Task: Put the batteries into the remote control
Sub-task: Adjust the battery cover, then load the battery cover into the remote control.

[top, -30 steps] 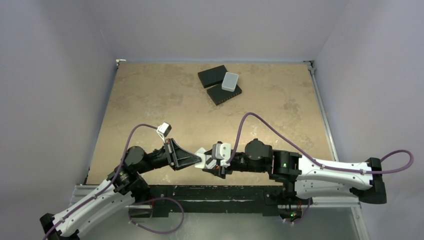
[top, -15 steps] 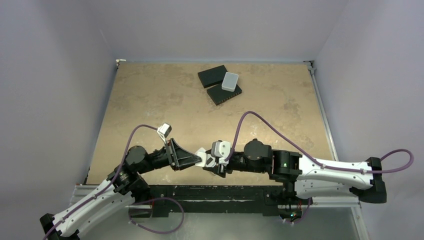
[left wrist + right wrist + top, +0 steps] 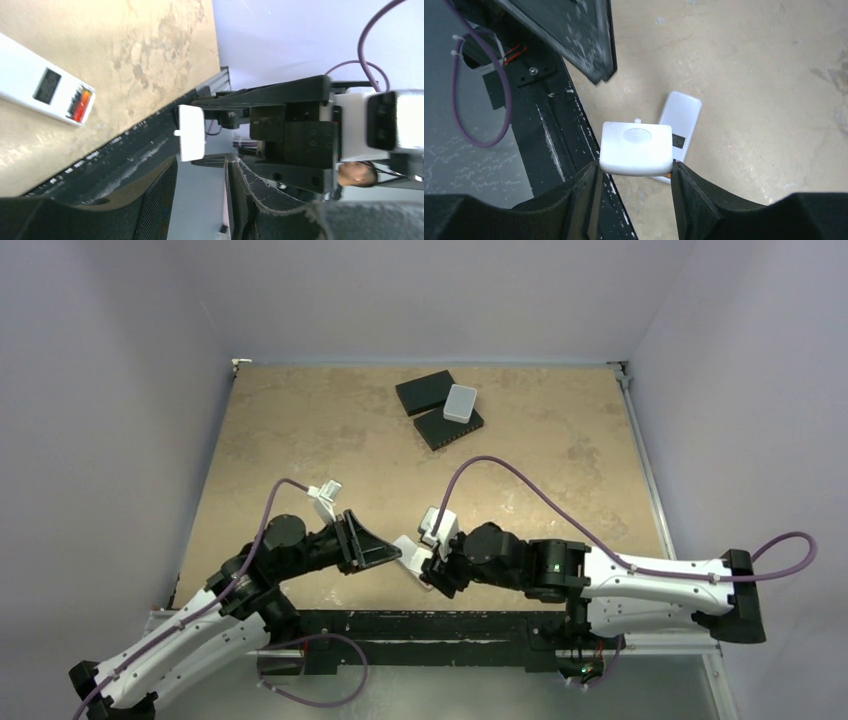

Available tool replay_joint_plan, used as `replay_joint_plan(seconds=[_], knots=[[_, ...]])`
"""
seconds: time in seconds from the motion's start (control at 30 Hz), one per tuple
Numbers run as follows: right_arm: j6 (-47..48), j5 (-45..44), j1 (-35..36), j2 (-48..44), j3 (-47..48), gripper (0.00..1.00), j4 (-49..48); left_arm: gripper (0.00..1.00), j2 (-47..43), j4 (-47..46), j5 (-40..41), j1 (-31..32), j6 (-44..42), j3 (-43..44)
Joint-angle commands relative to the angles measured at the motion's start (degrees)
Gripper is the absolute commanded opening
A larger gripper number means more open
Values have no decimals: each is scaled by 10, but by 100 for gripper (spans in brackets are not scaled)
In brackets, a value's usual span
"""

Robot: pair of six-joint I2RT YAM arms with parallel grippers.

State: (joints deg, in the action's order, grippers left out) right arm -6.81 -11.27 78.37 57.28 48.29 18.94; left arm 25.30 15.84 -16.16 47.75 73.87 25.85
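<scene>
- Tan, mottled table [image 3: 300, 440] fills the enclosure. At its far side, well apart from both arms, two black flat boxes [image 3: 424, 392] are seen with a pale grey box [image 3: 460, 402] resting on them.
- At the near edge, the left gripper [image 3: 200, 167] is seen with its fingers spread and nothing between them. It is held off the table, pointed toward the other arm.
- The remote control [image 3: 22, 72] lies flat on the table close to the near edge, plain white back upward, with its dark recess exposed.
- A red-orange battery [image 3: 82, 102] is seated at one end of that recess. The dark patch beside it may be the dark battery, but this cannot be told from so small a view.
- A white battery cover [image 3: 636, 149] is clamped by its two side edges in the right gripper [image 3: 635, 170] and held in the air, apart from the remote.
- In the right wrist view the remote lies just beyond and below the cover, with its long axis running away from the fingers and tilted slightly. Its recess end is the nearer end and is partly hidden by the cover.
- The right arm is judged the nearer and better placed. The coming move would turn on lining the cover's length up with that long axis before it is lowered onto the recess.
</scene>
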Motion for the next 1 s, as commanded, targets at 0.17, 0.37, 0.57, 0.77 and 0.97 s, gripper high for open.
replay_joint_plan(seconds=[0.17, 0.37, 0.57, 0.77, 0.97], knots=[[-156, -44, 1, 54, 7, 38, 77, 41, 35, 171, 121, 1, -185, 162], [-179, -53, 0, 115, -3, 38, 69, 44, 41, 241, 183, 1, -264, 225], [-180, -53, -12, 162, -9, 38, 52, 46, 40, 258, 210, 1, -318, 251], [-177, -62, -25, 194, -4, 38, 54, 48, 35, 239, 206, 1, -353, 222], [-178, -73, -28, 225, 1, 37, 60, 49, 35, 220, 195, 2, -366, 196]])
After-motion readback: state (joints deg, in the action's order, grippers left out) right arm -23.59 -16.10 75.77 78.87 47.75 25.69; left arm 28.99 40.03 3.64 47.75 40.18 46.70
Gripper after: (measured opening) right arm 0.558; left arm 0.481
